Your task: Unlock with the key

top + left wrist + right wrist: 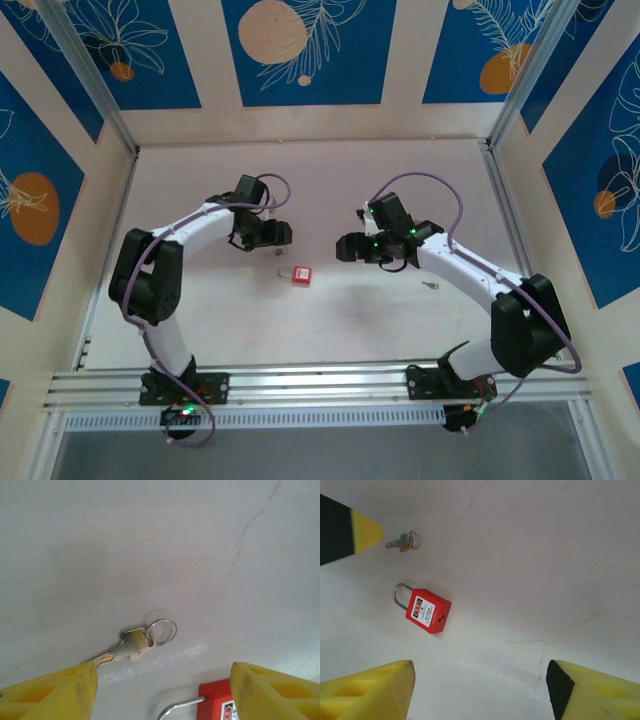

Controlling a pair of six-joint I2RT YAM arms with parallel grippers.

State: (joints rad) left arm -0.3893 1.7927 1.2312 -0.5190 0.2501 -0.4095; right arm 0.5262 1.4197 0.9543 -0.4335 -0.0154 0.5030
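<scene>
Both pincers gape wide, nothing held. The left gripper (161, 687) hovers over the key (134, 645), which lies flat on the table (150, 540) with the red padlock (427, 611) just beside it. The right gripper (480, 687) looks on from across. The danger, I'd say: that thin key sits flush, so closing fingers could skid over it or shove it aside.

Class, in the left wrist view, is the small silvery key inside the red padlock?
No, the small silvery metal key lies on the bare surface, apart from the red block-shaped padlock.
</scene>
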